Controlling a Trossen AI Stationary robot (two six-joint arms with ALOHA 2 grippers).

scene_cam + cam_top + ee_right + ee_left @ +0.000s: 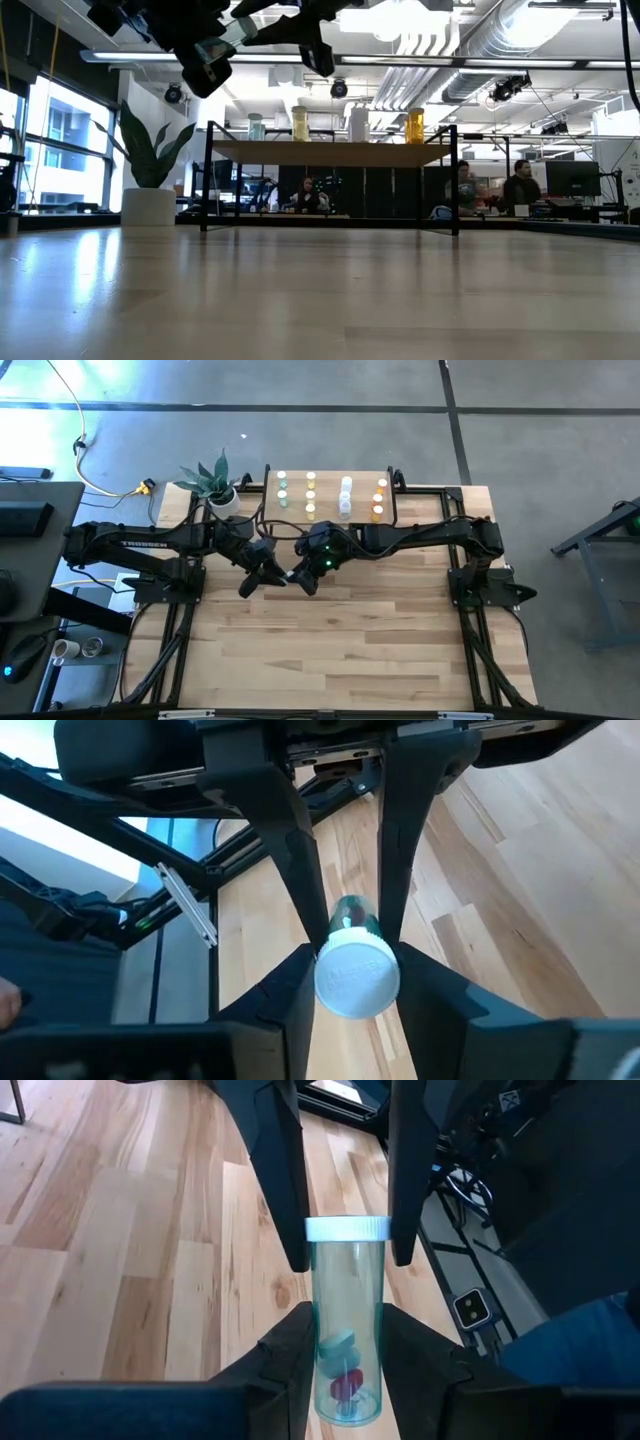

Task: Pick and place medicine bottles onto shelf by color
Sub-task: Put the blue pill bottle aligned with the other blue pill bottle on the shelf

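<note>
A clear green medicine bottle (347,1320) with a white cap sits between my two grippers above the middle of the table, with a couple of pills in its bottom. My left gripper (272,572) is shut on its lower body. My right gripper (303,574) faces it and is closed on the cap end (357,978). The shelf (330,472) stands at the far edge. On it are green (283,490), yellow (311,495), white (346,495) and orange (379,498) bottles in columns. My left gripper pinches the bottle's lower body (345,1365) between its two fingers (285,1370), which lie along the bottle. The cap points away from it toward the right arm. The bottle is clear of the table. My right gripper has its two fingers (290,995) on either side of the white cap (357,978), coming from the table's right, end-on to the bottle. The fingertips meet the cap's rim (347,1228). The bottle's body reaches away from it into the left fingers.
A potted plant (212,482) stands left of the shelf at the far edge. In the low view the shelf top (335,152) carries the standing bottles. People sit in the room beyond the table (515,185). Bare wood lies toward the near edge (330,650).
</note>
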